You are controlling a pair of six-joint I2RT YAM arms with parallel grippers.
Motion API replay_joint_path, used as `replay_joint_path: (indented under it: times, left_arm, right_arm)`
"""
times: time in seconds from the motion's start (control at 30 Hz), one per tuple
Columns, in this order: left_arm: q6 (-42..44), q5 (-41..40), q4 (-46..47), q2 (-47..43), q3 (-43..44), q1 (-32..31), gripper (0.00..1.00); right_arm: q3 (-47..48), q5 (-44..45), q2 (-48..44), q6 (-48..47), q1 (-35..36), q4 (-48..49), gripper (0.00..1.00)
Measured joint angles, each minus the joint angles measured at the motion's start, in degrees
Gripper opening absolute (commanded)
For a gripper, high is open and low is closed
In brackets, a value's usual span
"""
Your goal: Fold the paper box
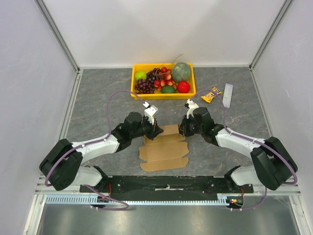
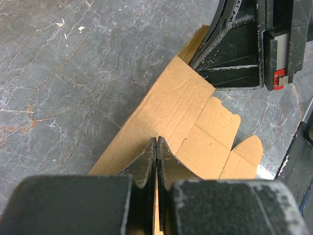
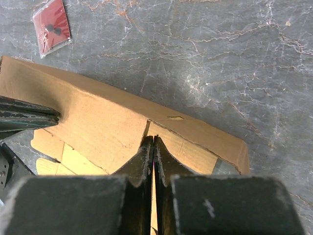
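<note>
Top external: paper box (image 1: 164, 154) on table (image 1: 98, 98), between the arms.
Left wrist: left gripper (image 2: 156, 147) pinching its raised panel edge.
Right wrist: right gripper (image 3: 153, 144) clamped likewise.
Handling: likely light, stiff, creasable; grip panel edges.

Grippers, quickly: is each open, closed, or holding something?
Left gripper: closed on the brown cardboard paper box.
Right gripper: closed on the same box.
</note>
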Motion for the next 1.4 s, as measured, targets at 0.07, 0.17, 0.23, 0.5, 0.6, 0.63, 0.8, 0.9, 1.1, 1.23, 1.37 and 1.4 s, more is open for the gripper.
replay_joint_path:
  times: [0.07, 0.17, 0.23, 0.5, 0.6, 0.63, 0.8, 0.9, 1.1, 1.23, 1.37, 1.4]
  left_arm:
    - [0.02, 0.00, 0.00, 0.15, 0.13, -0.07, 0.02]
    - [0.00, 0.00, 0.00, 0.57, 0.42, -0.20, 0.02]
    - [0.02, 0.02, 0.00, 0.83, 0.52, -0.26, 0.02]
    - [0.02, 0.04, -0.04, 0.94, 0.63, -0.48, 0.02]
    - [0.02, 0.04, -0.07, 1.25, 0.85, -0.50, 0.02]
    - [0.02, 0.04, -0.04, 1.31, 0.92, -0.50, 0.02]
    - [0.02, 0.02, -0.02, 1.42, 0.96, -0.50, 0.02]
    - [0.02, 0.02, -0.02, 1.66, 1.05, -0.50, 0.02]
    - [0.02, 0.02, -0.02, 1.81, 1.36, -0.50, 0.02]
    - [0.02, 0.02, -0.04, 1.81, 1.38, -0.50, 0.02]
    - [0.02, 0.02, -0.04, 1.84, 1.38, -0.50, 0.02]
    - [0.02, 0.02, -0.04, 1.84, 1.38, -0.50, 0.02]
  right_arm:
    - [-0.02, -0.48, 0.17, 0.09, 0.00, 0.50, 0.06]
    - [-0.59, -1.49, 0.17, 0.81, -0.33, 1.90, 0.06]
    - [-1.81, -2.93, 0.20, 1.79, -0.96, 3.80, 0.06]
    - [-6.36, -9.38, 1.97, 6.62, -3.93, 11.30, 0.09]
    - [-6.64, -9.81, 2.01, 6.99, -4.79, 11.58, 0.10]
    - [-6.60, -9.29, 2.01, 6.67, -4.90, 11.23, 0.10]
    - [-5.31, -3.15, 1.51, 2.91, -5.03, 4.85, 0.10]
    - [-3.91, 1.38, 1.25, 0.59, -5.03, 0.94, 0.10]
    - [-3.17, 6.64, 1.33, -2.12, -5.11, -3.13, 0.10]
    - [-2.86, 9.22, 2.03, -3.48, -5.14, -5.07, 0.10]
    - [-2.62, 10.03, 2.93, -4.57, -5.14, -5.97, 0.10]
    - [-2.51, 9.97, 3.13, -4.66, -5.14, -5.90, 0.10]
